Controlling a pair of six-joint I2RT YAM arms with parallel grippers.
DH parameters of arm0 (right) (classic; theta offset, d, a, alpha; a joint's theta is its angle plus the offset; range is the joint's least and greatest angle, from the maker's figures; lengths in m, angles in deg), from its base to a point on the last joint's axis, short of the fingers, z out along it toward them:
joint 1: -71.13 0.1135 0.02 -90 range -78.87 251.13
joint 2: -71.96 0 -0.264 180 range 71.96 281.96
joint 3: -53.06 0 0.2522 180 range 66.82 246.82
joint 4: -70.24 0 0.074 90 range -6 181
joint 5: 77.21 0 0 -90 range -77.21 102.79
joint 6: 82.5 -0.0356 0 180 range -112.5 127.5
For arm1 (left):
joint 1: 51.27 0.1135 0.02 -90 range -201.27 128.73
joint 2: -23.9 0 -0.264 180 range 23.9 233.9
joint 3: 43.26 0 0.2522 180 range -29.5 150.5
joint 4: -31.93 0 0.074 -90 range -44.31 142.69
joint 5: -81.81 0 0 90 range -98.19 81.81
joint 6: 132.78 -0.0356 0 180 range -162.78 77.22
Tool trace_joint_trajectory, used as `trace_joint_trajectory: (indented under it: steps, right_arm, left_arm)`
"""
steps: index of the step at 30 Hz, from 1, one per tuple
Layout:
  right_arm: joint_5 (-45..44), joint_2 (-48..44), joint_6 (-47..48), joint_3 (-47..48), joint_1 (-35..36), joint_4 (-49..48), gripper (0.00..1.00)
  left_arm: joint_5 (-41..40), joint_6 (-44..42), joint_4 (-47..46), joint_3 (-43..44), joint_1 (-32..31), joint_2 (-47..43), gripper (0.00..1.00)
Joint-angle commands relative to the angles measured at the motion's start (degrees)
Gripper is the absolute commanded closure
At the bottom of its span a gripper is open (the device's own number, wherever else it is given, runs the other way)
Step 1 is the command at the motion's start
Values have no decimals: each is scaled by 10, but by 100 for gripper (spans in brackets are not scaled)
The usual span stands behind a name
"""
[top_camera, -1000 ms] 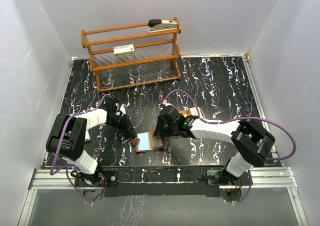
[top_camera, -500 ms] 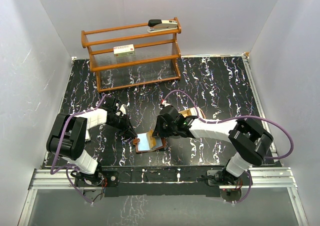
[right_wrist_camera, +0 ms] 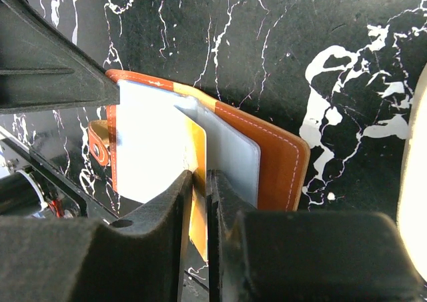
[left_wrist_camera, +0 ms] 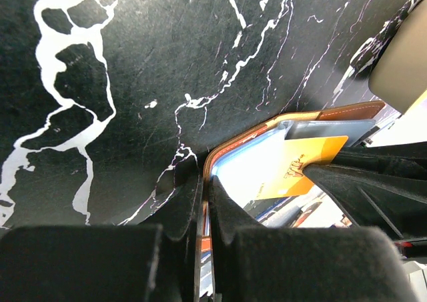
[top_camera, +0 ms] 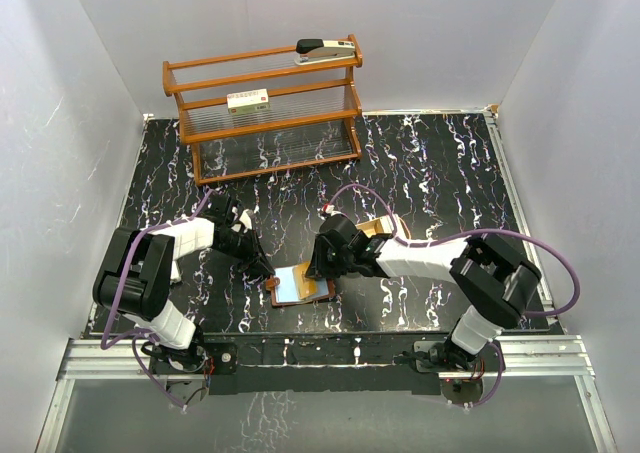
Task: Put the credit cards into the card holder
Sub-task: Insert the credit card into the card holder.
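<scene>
The card holder [top_camera: 300, 284], a brown leather wallet, lies open near the table's front edge, with pale leaves inside. My left gripper [top_camera: 268, 271] is shut on its left edge; in the left wrist view the thin edge sits between the fingers, where the gripper [left_wrist_camera: 205, 182] grips the wallet [left_wrist_camera: 347, 111]. My right gripper [top_camera: 318, 268] is slightly open around a yellow credit card [right_wrist_camera: 198, 149]. In the right wrist view the card stands upright between a whitish card [right_wrist_camera: 147, 142] and a grey leaf [right_wrist_camera: 230, 155] of the wallet [right_wrist_camera: 280, 162]. The yellow card also shows in the left wrist view [left_wrist_camera: 300, 165].
A wooden rack [top_camera: 262, 113] stands at the back, with a stapler [top_camera: 325, 50] on top and a white box with a red label [top_camera: 248, 100] on its shelf. A shallow tan tray [top_camera: 385, 227] lies partly under my right arm.
My right gripper has edged lower over the wallet with the yellow card, which now sits further in between the leaves. The left gripper has not moved.
</scene>
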Motion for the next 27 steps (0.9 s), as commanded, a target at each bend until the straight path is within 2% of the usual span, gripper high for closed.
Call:
trace_joint_trajectory:
  steps: [1,5,18,22,27]
  right_arm:
    - [-7,5,-10,-2,-1,-28,87]
    - [-5,11,-16,-3,-2,-34,92]
    - [-14,24,-25,-4,3,-47,97]
    - [-16,26,-31,-8,13,-46,92]
    - [-72,11,-9,30,15,48,74]
  left_arm:
    - [4,-3,18,3,-6,2,100]
    - [5,6,13,-3,-7,-5,100]
    - [2,41,-19,-32,-8,-23,100]
    - [1,46,-26,-37,-8,-27,100]
    - [6,47,-31,-40,-8,-26,100]
